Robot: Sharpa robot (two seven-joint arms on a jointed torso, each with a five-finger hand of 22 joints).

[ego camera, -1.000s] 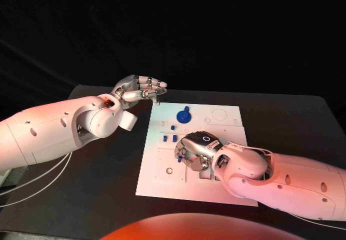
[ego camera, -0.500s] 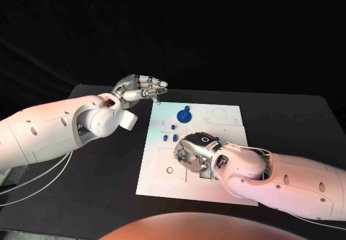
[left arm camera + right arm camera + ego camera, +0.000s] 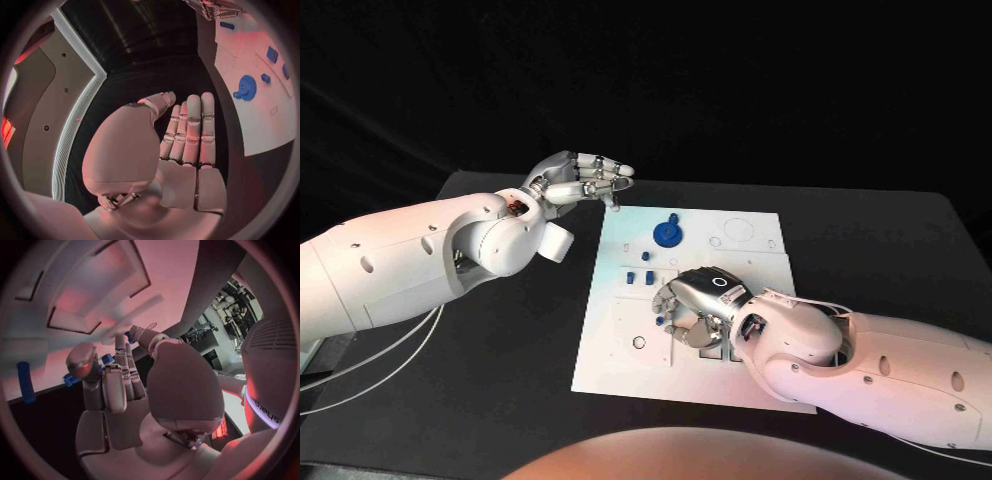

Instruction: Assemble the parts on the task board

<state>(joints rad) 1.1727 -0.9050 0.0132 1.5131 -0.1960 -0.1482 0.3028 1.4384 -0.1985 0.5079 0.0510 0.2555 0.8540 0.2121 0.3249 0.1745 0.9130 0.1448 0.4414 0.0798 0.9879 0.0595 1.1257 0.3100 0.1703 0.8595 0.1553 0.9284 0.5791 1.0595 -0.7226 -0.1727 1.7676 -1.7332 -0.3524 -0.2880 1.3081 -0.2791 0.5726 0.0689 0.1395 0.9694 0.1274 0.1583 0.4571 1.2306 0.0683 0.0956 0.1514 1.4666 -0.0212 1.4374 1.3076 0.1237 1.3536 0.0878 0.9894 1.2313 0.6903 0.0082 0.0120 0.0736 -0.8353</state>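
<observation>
Head view: the white rectangular task board (image 3: 733, 385) is my landmark. My right hand (image 3: 697, 308) hangs over its middle, fingers curled down; I cannot tell if they grip anything. A small blue oblong part (image 3: 656, 322) is at those fingertips, above the board. The left hand (image 3: 577, 180) is off the far-left corner.

Left wrist view: left fingers straight, together, holding nothing.

Right wrist view: a blue piece sits by the fingertips; contact unclear. The right hand is nearer.
</observation>
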